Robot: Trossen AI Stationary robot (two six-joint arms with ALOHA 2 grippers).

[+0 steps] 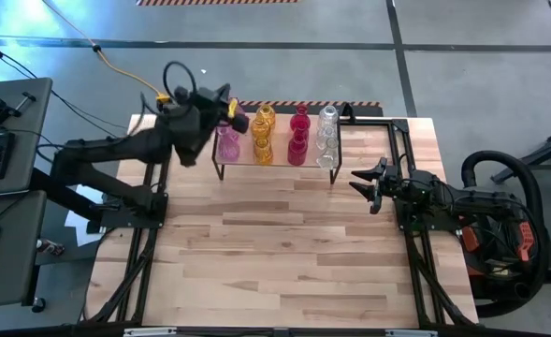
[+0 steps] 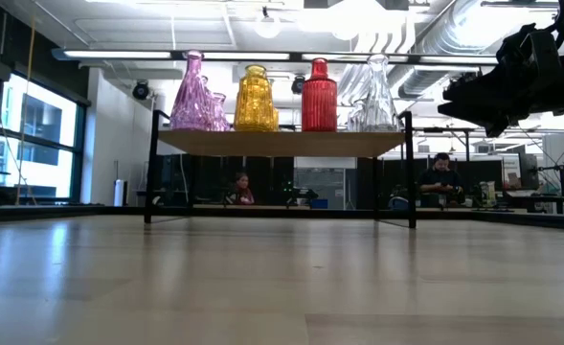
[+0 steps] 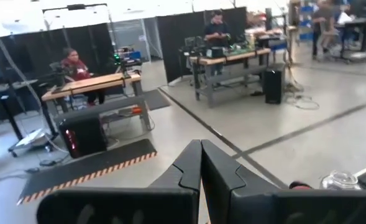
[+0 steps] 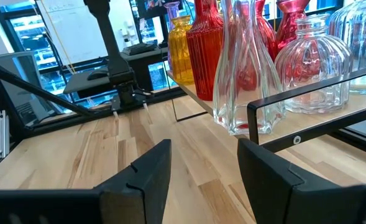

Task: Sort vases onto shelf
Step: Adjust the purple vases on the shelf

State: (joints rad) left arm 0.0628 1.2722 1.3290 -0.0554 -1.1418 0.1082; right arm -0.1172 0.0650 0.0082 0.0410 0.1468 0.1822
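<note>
**Vases ranged on shelf; both grippers empty**

Left arm: it reaches from the left side of the table toward the shelf's left end. The left gripper (image 1: 226,105) sits raised at that end, above and just beside the pink vases (image 1: 228,140). In its wrist view the two fingers (image 3: 189,171) lie pressed together, tip to tip, with nothing between them. That view looks out over the room floor, where people sit at workbenches.

Shelf: the shelf (image 2: 282,143), a light-wood board on thin black wire legs, stands at the far edge of the table (image 1: 284,253). The vases stand upright on it in colour groups, running from the left: pink, then the yellow-amber vases (image 1: 263,134), then the red vases (image 1: 298,134), then the clear vases (image 1: 326,136) at the right end. In the low view, a tall pink bottle, a ribbed amber vase, a ribbed red vase and a clear flask form the front row, others partly hidden behind them. No vase is seen on the tabletop itself.

Right arm: it lies low along the right side of the table. The right gripper (image 1: 367,185) is near the shelf's right front leg, apart from it, and points toward the shelf. Its fingers (image 4: 148,168) stand spread with bare table visible between them; they hold nothing.
</note>
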